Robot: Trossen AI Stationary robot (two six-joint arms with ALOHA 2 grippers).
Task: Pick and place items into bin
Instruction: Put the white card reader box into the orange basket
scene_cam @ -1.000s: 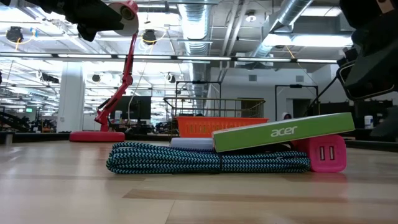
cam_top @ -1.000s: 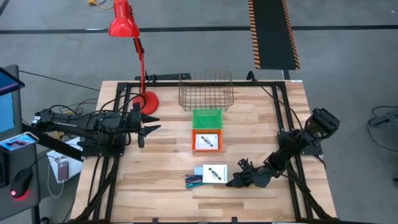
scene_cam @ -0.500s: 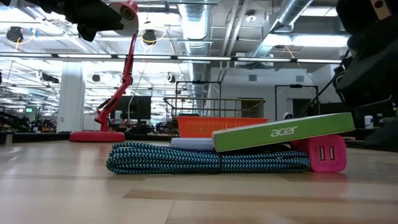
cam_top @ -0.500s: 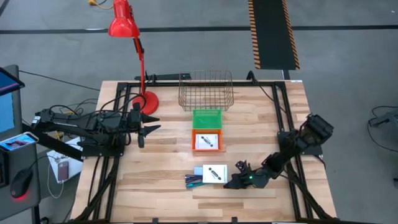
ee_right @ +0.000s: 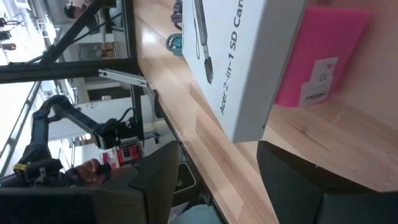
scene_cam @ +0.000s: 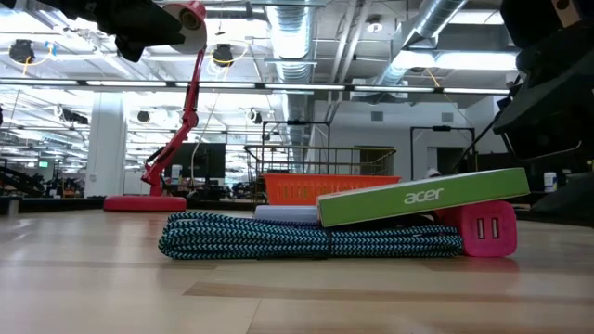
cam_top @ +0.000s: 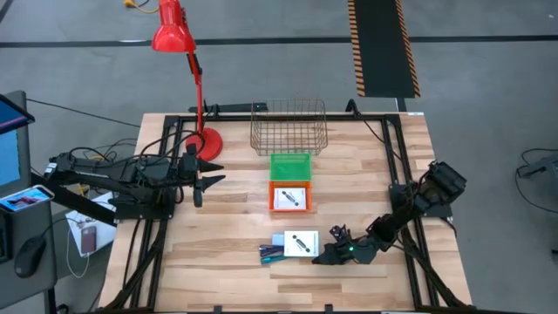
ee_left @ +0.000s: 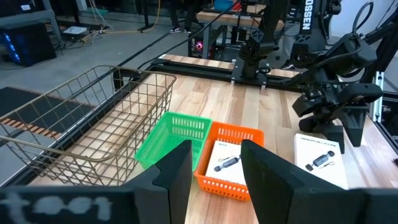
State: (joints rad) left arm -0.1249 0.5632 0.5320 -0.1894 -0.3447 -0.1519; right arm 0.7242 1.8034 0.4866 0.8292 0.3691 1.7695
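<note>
- High view: right gripper sits low, just beside the white box near the tabletop's front edge; wire bin well apart.
- Low view: box rests tilted on a braided cable.
- Left wrist view: left gripper partly parted, holding nothing.
- Right wrist view: right gripper's fingers spread, box and pink charger ahead.

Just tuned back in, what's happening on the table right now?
The right end effector is open and low at the table's front, right beside the white boxed card reader, which rests on a braided cable and a pink charger; nothing is gripped yet. Another white box lies in the orange basket, next to a green basket. The wire bin at the back looks empty. The left end effector waits on the left, holding nothing.
</note>
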